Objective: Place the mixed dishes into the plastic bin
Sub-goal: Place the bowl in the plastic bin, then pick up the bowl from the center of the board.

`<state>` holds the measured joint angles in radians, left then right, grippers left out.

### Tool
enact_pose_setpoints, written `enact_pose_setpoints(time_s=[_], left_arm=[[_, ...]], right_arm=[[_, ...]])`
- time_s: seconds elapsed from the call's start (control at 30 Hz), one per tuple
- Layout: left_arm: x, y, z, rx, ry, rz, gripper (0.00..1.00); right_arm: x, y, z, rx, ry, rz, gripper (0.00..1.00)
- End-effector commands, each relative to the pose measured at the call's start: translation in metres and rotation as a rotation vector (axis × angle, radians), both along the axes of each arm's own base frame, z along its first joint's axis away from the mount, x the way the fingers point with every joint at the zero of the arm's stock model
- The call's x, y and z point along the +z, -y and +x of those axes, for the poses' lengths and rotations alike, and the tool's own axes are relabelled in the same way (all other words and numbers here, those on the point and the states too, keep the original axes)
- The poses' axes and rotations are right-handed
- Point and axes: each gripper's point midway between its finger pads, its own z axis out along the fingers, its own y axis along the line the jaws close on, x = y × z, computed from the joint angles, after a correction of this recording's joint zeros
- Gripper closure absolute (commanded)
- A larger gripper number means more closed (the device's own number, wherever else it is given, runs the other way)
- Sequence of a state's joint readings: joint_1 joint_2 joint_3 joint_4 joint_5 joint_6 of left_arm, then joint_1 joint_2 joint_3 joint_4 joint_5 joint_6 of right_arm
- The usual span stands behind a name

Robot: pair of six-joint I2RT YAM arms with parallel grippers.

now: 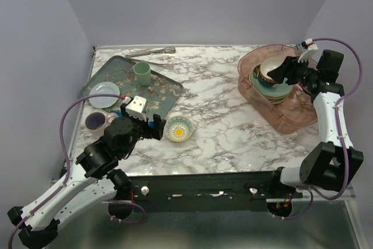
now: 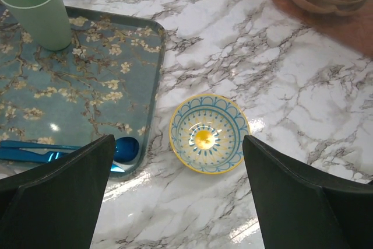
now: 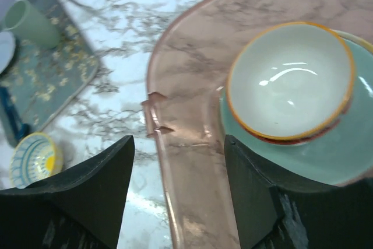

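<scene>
Left gripper [image 2: 178,138], entry one: jaws standing wide apart, holding nothing and touching nothing, and hovering just short of the small blue-and-yellow bowl [image 2: 208,133], which is sitting upright on the marble table [image 2: 274,80] just beside the corner of the floral tray [image 2: 76,86]. Right gripper [image 3: 178,144], entry two: jaws also standing apart and empty, hanging beside the stacked dishes in the plastic bin [image 3: 192,161], with the cream-lined bowl [image 3: 289,80] lying just past its right finger, not gripped, and nesting on the mint green plate [image 3: 349,155] in the stack inside the bin. Judged step: the stacked dishes are reading as already placed, and the small bowl is reading as the next item, approach under way but no contact made. Next move, as judged: the left arm is needing to descend, close on the bowl's rim and carry it across the table to the bin at the far right, while the right arm is needing to lift clear of the rim. Remaining on the tray: green cup [image 2: 35,10], white plate and blue utensils [image 2: 52,151].
</scene>
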<state>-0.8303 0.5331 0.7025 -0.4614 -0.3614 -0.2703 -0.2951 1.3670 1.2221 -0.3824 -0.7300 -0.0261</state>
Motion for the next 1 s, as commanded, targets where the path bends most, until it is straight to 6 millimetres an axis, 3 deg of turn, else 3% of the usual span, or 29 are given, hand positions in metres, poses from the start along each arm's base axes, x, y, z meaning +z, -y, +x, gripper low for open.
enact_pose_setpoints(time_s=[0.0, 0.13, 0.47, 0.57, 0.7, 0.97], left_arm=[[-0.009, 0.020, 0.000, -0.087, -0.055, -0.048, 0.01], [-0.013, 0.027, 0.001, -0.104, -0.101, -0.088, 0.01], [-0.025, 0.052, -0.003, -0.134, -0.216, -0.282, 0.01], [-0.038, 0.057, -0.002, -0.110, -0.257, -0.352, 0.01], [-0.060, 0.055, 0.001, -0.038, -0.320, -0.400, 0.01], [-0.080, 0.040, 0.012, 0.135, -0.367, -0.451, 0.01]], right_arm=[[0.021, -0.039, -0.028, 0.250, 0.109, 0.096, 0.29], [0.028, -0.056, -0.045, 0.352, 0.130, 0.156, 0.29], [0.034, -0.075, -0.072, 0.458, 0.124, 0.247, 0.29], [0.035, -0.081, -0.079, 0.484, 0.130, 0.251, 0.29], [0.030, -0.087, -0.086, 0.507, 0.122, 0.260, 0.29], [0.024, -0.099, -0.098, 0.551, 0.114, 0.268, 0.29]])
